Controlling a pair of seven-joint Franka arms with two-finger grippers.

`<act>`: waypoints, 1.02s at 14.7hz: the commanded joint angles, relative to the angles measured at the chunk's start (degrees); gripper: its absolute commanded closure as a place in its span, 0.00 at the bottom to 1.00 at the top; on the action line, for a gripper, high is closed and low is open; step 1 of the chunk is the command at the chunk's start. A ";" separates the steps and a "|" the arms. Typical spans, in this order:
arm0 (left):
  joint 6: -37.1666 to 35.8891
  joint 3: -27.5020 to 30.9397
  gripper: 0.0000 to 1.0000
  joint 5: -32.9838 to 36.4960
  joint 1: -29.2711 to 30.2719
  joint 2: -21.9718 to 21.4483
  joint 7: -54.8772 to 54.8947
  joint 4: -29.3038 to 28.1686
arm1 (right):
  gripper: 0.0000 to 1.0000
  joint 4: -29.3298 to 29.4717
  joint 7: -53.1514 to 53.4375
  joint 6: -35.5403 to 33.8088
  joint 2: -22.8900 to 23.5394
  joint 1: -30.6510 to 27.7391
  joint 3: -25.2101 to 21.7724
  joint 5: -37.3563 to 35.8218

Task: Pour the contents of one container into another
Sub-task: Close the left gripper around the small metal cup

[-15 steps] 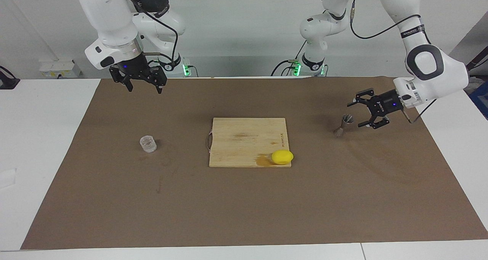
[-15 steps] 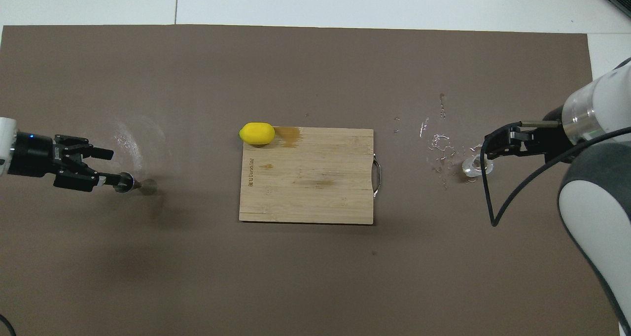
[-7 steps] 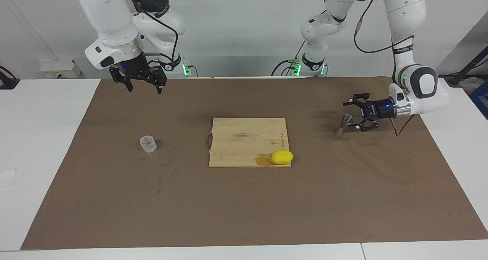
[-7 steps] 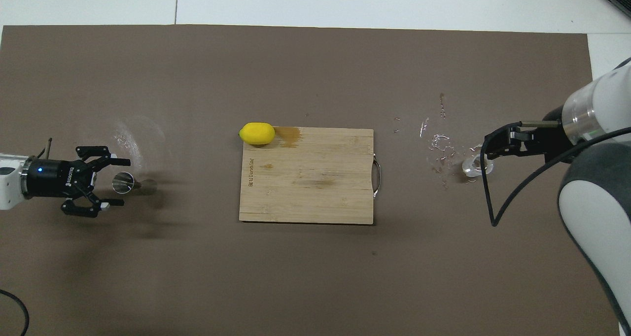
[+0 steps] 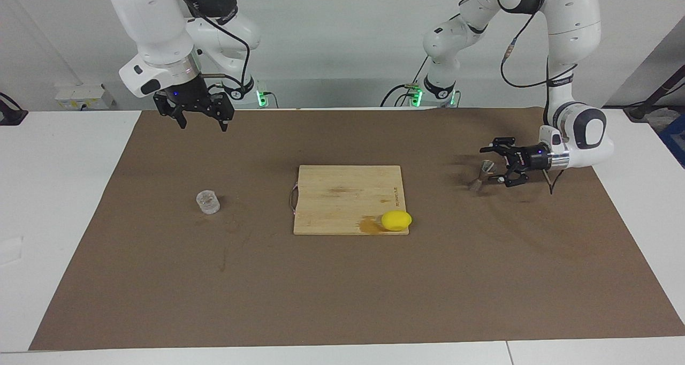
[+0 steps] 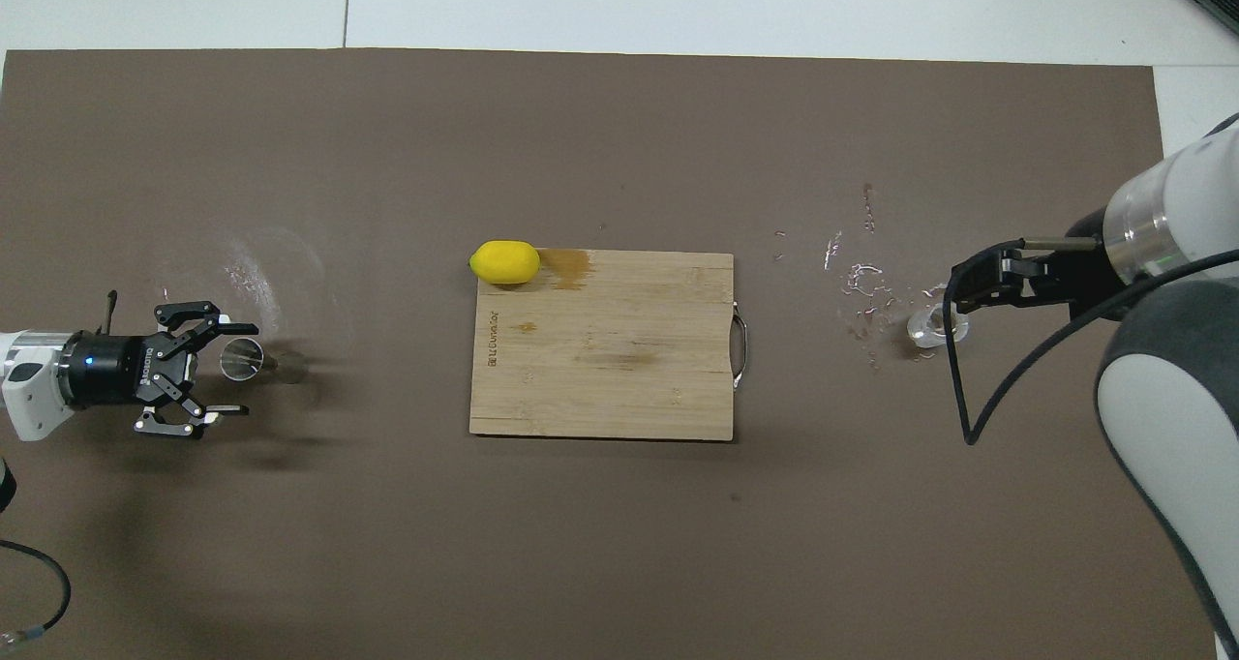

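The clear ribbed glass cup [image 5: 207,202] stands on the brown mat toward the right arm's end; in the overhead view the cup [image 6: 935,327] is partly covered by my right gripper. My right gripper [image 5: 204,125] hangs open and empty in the air, and from above it [image 6: 958,297] lies over the cup. The grey metal jigger [image 5: 480,175] stands toward the left arm's end and also shows from above [image 6: 242,360]. My left gripper [image 5: 491,165] lies level and low, open, with a finger on each side of the jigger's top [image 6: 250,370], not closed on it.
A wooden cutting board [image 5: 342,194] with a small handle lies mid-table, with a yellow lemon [image 5: 396,220] on the corner farthest from the robots, toward the left arm's end. Wet splashes [image 6: 861,283] mark the mat beside the glass cup.
My left gripper has dropped lower, turned level and come in around the jigger's top, fingers still open. The right arm, cup, jigger and lemon have not moved.
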 commanded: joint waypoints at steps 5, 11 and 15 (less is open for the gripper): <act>1.11 -0.09 0.01 -3.78 -0.61 0.35 11.93 -1.78 | 0.00 -1.02 -1.11 1.06 -0.84 -0.80 0.21 1.28; 2.08 0.08 0.01 -3.79 0.09 0.35 12.30 -1.87 | 0.00 -1.02 -1.11 1.06 -0.84 -0.80 0.21 1.28; 2.52 0.17 0.02 -3.79 0.45 0.35 12.30 -1.87 | 0.00 -1.02 -1.11 1.06 -0.84 -0.80 0.21 1.28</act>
